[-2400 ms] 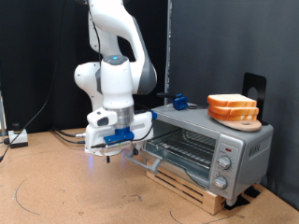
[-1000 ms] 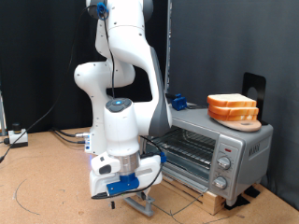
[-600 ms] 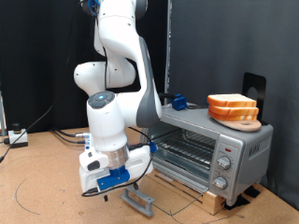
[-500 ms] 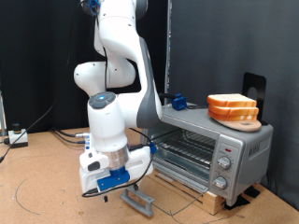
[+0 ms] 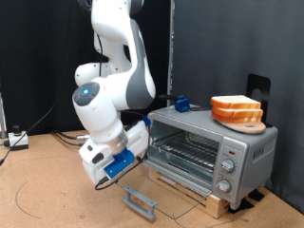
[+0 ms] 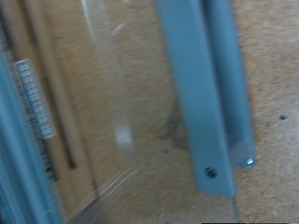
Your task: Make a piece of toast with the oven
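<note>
In the exterior view the gripper (image 5: 106, 171) hangs low at the end of the white arm (image 5: 109, 90), tilted, above and a little to the exterior view's left of the grey bar handle (image 5: 140, 201). That handle belongs to the oven (image 5: 211, 152) door (image 5: 166, 195), which lies dropped open, flat near the floor. Whether the fingers stand apart or together cannot be told from here — they are too small and partly hidden. Nothing shows between them. The wire rack (image 5: 185, 149) sits bare inside the oven, beyond the gripper toward the exterior view's right. The piece of toast (image 5: 236, 104) lies well apart from the hand, stacked with two other slices on a wooden board (image 5: 243, 123) on top of the oven.

In the wrist view, blurred, the grey bar handle (image 6: 207, 93) runs across close below the hand, with the glass of the door (image 6: 121, 112) beside it — no fingertips appear.
</note>
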Available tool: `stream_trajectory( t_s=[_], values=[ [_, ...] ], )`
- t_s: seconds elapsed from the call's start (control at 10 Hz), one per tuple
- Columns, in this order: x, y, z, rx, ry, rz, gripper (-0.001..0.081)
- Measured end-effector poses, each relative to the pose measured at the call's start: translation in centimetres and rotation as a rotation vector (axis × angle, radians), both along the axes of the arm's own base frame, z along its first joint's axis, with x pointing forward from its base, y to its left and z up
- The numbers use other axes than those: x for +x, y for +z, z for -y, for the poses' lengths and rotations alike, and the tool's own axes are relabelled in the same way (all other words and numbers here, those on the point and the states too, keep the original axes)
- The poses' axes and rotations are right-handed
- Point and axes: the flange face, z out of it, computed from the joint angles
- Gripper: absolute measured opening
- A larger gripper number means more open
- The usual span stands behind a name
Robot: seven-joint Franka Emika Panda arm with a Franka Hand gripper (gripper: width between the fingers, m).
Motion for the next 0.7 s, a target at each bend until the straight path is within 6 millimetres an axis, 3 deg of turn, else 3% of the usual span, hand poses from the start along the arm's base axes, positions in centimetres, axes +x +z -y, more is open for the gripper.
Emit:
stream_trajectory(
  t_s=[0.5,0.7],
  values=[
    [-1.9,6.6,1.3,0.127,0.042,0.055,0.0807],
    [-2.5,7.3,1.1,0.130,0.044,0.062,0.0807]
  ],
)
